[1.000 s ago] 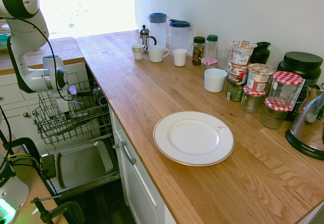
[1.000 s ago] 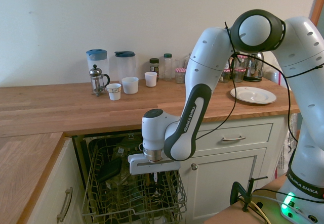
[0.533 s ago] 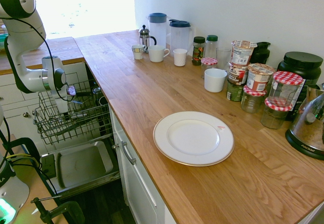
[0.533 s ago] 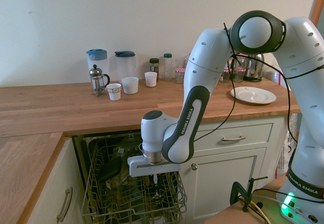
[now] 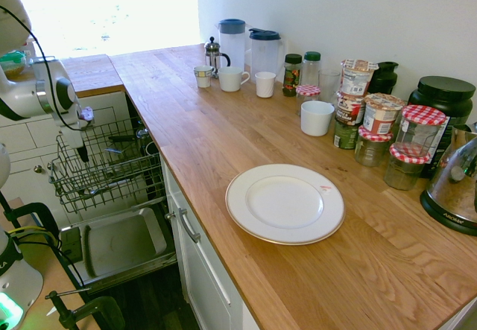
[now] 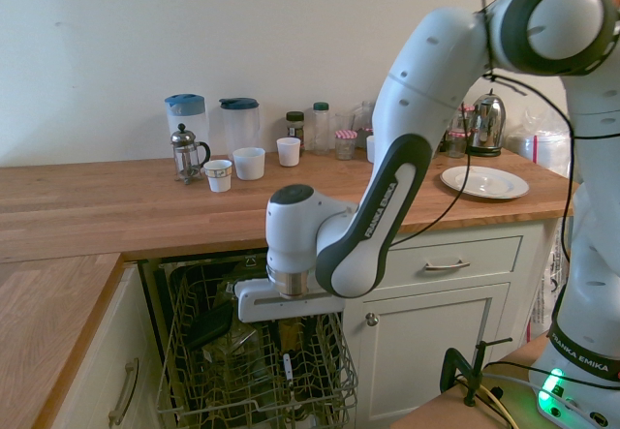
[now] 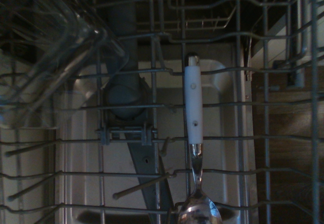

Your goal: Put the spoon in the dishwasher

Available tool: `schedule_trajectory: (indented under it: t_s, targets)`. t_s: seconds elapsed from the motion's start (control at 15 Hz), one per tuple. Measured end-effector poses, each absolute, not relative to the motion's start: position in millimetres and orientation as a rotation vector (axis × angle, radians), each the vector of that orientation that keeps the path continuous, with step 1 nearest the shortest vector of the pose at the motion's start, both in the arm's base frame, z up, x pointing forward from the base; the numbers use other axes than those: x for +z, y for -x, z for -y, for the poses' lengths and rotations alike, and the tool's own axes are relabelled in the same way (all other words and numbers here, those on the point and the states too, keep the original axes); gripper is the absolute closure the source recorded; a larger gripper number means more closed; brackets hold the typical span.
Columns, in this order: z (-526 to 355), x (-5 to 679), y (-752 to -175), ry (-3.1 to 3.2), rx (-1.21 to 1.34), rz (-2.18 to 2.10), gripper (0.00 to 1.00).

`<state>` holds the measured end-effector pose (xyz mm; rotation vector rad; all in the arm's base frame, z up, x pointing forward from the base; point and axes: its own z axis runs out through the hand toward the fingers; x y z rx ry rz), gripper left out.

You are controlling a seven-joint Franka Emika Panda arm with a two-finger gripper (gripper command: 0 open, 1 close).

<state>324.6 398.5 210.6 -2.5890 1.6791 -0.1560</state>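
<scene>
The spoon (image 7: 193, 102), silver with a whitish handle, rests among the wires of the dishwasher's dark rack (image 7: 61, 148). In the second exterior view the spoon (image 6: 287, 364) lies in the rack (image 6: 334, 383), a short way below my gripper (image 6: 298, 330). The gripper hangs above the rack with its fingers apart and nothing between them. The first exterior view shows the gripper (image 5: 83, 151) over the rack's left part (image 5: 112, 181), with the grey steel door panel (image 5: 119, 244) folded down below. I cannot make out the spoon in that view.
A clear glass vessel (image 7: 45, 57) lies in the rack beside the spoon. The wooden counter holds a white plate (image 5: 285, 203), a white mug (image 5: 317, 118), jars (image 5: 380, 121), two jugs (image 5: 250, 47) and a French press (image 5: 214, 54). White drawers (image 5: 197, 270) flank the dishwasher.
The gripper, shut on the spoon low in the rack a second ago, has opened and risen. The spoon stays behind in the rack and the arm has swung upward.
</scene>
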Motion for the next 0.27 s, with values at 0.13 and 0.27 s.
schedule_trajectory:
  t_s: [0.13, 0.27]
  targets:
    - [-405, 269, -312, 2.583, -0.237, -1.705, 0.0]
    - [-405, 337, -297, 2.583, -0.313, -1.714, 0.0]
